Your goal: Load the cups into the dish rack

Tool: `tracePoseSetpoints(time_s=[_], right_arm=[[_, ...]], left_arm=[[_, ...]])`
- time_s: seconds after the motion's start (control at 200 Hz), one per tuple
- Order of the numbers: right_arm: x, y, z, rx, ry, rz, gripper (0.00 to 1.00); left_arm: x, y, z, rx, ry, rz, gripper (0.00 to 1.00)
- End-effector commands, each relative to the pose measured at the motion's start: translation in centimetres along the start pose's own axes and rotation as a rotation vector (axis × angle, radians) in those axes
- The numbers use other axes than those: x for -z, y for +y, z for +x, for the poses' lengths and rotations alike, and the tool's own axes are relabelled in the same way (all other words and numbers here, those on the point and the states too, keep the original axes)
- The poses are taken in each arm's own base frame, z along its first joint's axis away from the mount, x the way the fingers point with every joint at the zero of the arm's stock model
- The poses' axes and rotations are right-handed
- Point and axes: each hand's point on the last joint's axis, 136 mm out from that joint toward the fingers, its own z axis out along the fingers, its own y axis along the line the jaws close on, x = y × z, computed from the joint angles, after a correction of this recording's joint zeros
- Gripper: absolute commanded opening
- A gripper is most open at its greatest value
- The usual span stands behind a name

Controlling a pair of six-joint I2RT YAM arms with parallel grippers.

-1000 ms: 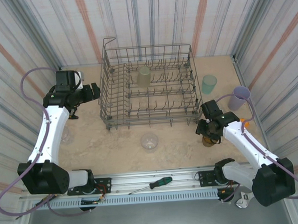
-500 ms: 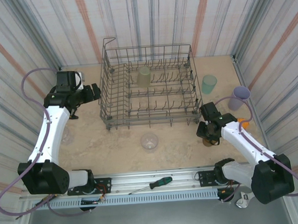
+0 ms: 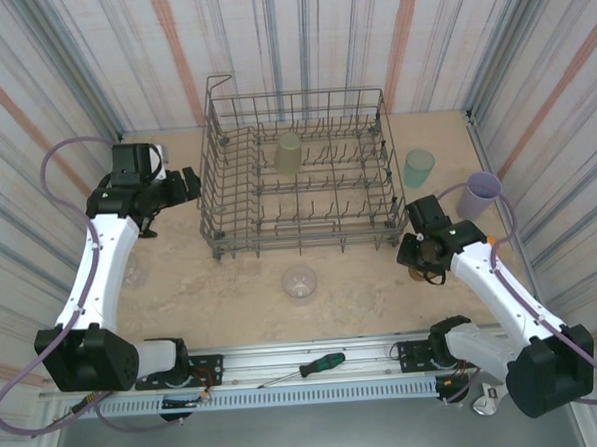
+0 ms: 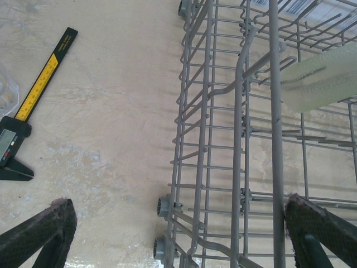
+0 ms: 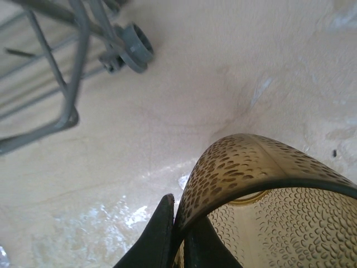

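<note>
Yellow-green cup (image 3: 289, 154) in grey dish rack (image 3: 327, 197); amber cup (image 5: 262, 167), teal cup (image 3: 419, 167), lavender cup (image 3: 480, 194) outside

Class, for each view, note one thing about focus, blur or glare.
Top external: even light, dish rack sharp. Left wrist: the pale green cup looks soft at the right edge. Right wrist: amber cup rim crisp, the rack out of focus, glare patches on the table.

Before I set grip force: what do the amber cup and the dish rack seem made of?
Amber cup: probably thin translucent plastic, glossy, judging by its dimpled see-through wall. Dish rack: seemingly grey coated metal wire, matte; thin bent rods suggest it.
</note>
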Motion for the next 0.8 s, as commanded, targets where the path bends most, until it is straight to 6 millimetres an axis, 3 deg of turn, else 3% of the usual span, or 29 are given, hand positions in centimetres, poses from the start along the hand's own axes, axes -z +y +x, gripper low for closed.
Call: tracePoseSetpoints(time_s=[0.0,0.2,0.546,0.796], right_arm=[[1.6,-0.8,-0.7,0.000,-0.021,0.033,0.00],[3.0,-0.8,-2.1,-0.007,-0.053,0.042,0.00],[6.4,-0.9,-6.8,0.033,-0.153,0.118,0.00],[10.7,1.4,-11.5,0.106,-0.249,0.097,0.00]], left_arm=[[0.7,0.0,0.2,0.003,-0.015,-0.001,0.99],[0.9,-0.2,0.1,-0.003,-0.016,-0.003,0.99],[2.8,-1.0,-1.2,-0.026,-0.045,0.024,0.99],[3.3,-1.7,-1.2,-0.009,-0.039,0.056,0.99]])
